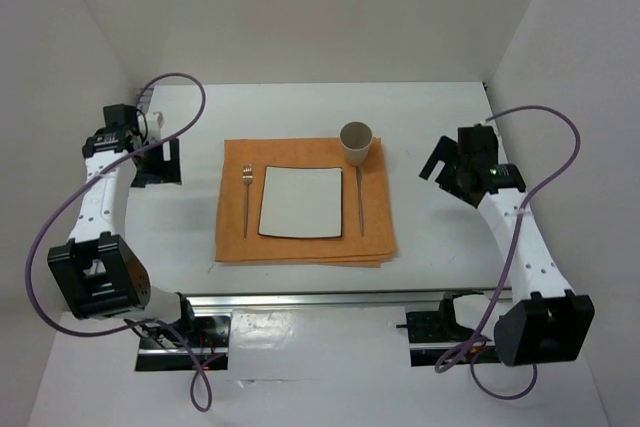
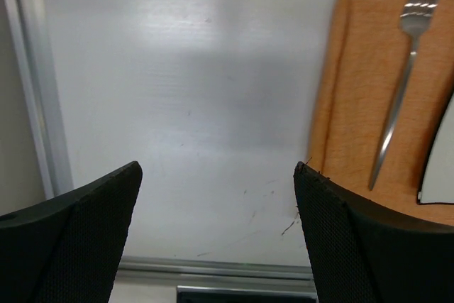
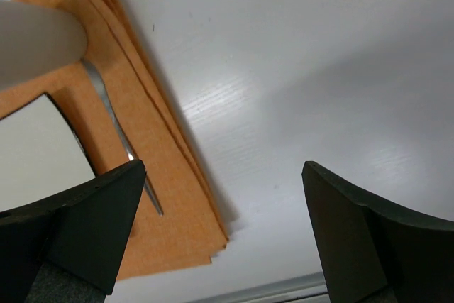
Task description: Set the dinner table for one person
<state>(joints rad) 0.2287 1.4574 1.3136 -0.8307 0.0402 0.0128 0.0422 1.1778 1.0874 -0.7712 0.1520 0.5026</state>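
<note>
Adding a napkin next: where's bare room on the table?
Free: the table strip behind the mat; a narrow strip between mat and front rail; the gaps between the mat's sides and the left end effector and right end effector. On the mat, only the back-left corner behind the fork. Crowded: mat's right side, with cup, knife, plate close together.

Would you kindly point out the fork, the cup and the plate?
fork [image 2: 397, 97], left wrist view, middle of the handle.
cup [image 1: 357, 154], top view, outer side wall.
plate [image 1: 301, 202], top view, centre.
</note>
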